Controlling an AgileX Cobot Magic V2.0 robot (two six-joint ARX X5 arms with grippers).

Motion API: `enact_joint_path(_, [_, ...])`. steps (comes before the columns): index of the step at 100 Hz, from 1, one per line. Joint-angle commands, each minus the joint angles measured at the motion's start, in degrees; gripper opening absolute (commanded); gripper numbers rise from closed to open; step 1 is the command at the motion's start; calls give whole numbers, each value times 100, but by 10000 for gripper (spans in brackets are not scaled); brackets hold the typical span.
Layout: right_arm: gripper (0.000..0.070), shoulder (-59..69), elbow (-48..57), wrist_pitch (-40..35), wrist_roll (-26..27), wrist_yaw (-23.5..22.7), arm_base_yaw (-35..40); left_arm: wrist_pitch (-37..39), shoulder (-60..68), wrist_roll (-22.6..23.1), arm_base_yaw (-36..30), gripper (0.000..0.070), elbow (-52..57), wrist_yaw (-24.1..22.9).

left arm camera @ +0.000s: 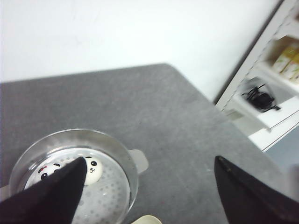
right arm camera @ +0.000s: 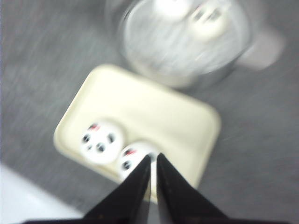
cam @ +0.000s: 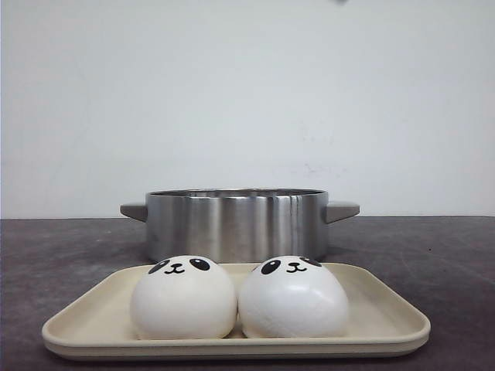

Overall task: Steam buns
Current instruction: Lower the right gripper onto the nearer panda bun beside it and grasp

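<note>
Two white panda-faced buns (cam: 182, 297) (cam: 292, 297) sit side by side on a cream tray (cam: 387, 313) in front of a steel pot (cam: 236, 224). Neither gripper shows in the front view. In the left wrist view my left gripper (left arm camera: 149, 161) is high above the table, open wide and empty. Below it the pot (left arm camera: 119, 149) holds two more buns (left arm camera: 93, 170) (left arm camera: 46, 171) on a perforated insert, one partly behind a finger. The blurred right wrist view has my right gripper (right arm camera: 153, 156) shut and empty above the tray's buns (right arm camera: 100, 141) (right arm camera: 133, 158).
The grey table ends near a white shelf unit (left arm camera: 271, 93) holding a black object and boxes. The pot's side handle (left arm camera: 139, 161) sticks out toward the tray's corner (left arm camera: 147, 219). A pale band (right arm camera: 28, 200) lies past the table's near edge.
</note>
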Motion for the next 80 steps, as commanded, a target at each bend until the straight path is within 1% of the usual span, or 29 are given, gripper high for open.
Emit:
enact_joint_path(1, [13,103,-310,293,258,-258,68,-98,-129,85,-57,511,118,4])
enact_joint_path(7, [20,195,-629,494,363,-494,66,-212,-319,140,-57,511,118,-11])
enact_joint_path(9, [36,223,-721,533,383,-544,66,-249,-376,149,-57,511,118,-28])
enact_joint_path(11, [69,251,-804,566,404,-573,66,-280,-431,149,-57,511,118,-68])
enact_joint_path(15, [174,313,-944,590,455,-584,66,-339,-527,149,-57,511,118,-153])
enact_joint_path(23, [460,476,-1126,597,529,-581,66,-442,-680,188,-57,511,118,-269])
enact_joint_path(26, [529,538,-1178,616,529,-584,66,-466,-719,195,-57,511,118,-293])
enact_joint_path(28, [554,584,-1202,623,529,-588,66,-487,-745,197,-57,511,118,-302])
enact_joint_path(41, [557,898,-1246,715,525,-623,63,-570,-820,192,-57,511,118,-302])
enact_joint_path(67, [553,1517,-1246,1294,522,-662,31,-592,-802,186,-57,511,118,-297])
enact_joint_path(80, [553,1816,-1246,1364,518,-664,20,-627,-802,186,-57,511,118,-297])
